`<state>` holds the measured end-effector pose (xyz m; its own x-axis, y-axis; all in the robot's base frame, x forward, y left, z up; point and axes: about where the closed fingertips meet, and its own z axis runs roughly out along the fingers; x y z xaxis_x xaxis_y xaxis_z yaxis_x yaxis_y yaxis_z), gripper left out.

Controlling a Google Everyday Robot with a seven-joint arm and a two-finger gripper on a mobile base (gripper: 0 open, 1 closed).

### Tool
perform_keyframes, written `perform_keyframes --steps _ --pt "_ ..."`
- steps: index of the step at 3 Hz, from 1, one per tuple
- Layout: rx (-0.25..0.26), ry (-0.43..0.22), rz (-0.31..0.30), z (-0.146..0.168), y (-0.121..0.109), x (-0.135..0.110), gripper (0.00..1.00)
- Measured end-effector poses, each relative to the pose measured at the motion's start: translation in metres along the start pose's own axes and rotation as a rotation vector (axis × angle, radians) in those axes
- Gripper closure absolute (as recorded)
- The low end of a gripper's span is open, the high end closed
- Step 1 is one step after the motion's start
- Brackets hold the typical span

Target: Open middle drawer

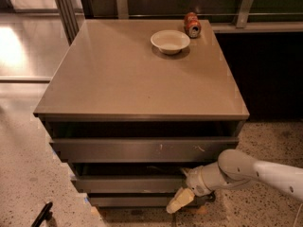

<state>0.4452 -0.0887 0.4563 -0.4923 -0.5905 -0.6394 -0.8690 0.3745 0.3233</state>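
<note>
In the camera view, a squat cabinet fills the frame, its flat top serving as a table [118,84]. A pale bowl [170,41] and a reddish can [191,24] lying on its side sit near the far edge. Both are well away from the fronts, so pulling a drawer should not disturb them.

Three drawer fronts stack below. The top drawer [118,150] is the tallest and shows white scratches. The middle drawer [123,184] lies just beneath it, a wide, plain front with no handle and a dark band above its upper edge. The bottom drawer [123,201] is the narrowest.

The white arm [255,169] reaches in low from the right, near floor level, probably so that its wrist lines up with the middle front. The end effector [180,201] sits at the right part of that front, by its lower edge, with its cream tip slanting down and to the left. It is open, not clamped on the drawer. With no handle, hooking an edge seems the likely reason for this placement. The drawer looks partly out, so the pull appears to be under way.
</note>
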Motion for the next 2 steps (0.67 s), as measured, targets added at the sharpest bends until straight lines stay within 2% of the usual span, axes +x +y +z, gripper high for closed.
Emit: perform_keyframes --steps 2 --pt "-0.015 -0.001 0.005 0.0001 0.0010 0.0006 0.00"
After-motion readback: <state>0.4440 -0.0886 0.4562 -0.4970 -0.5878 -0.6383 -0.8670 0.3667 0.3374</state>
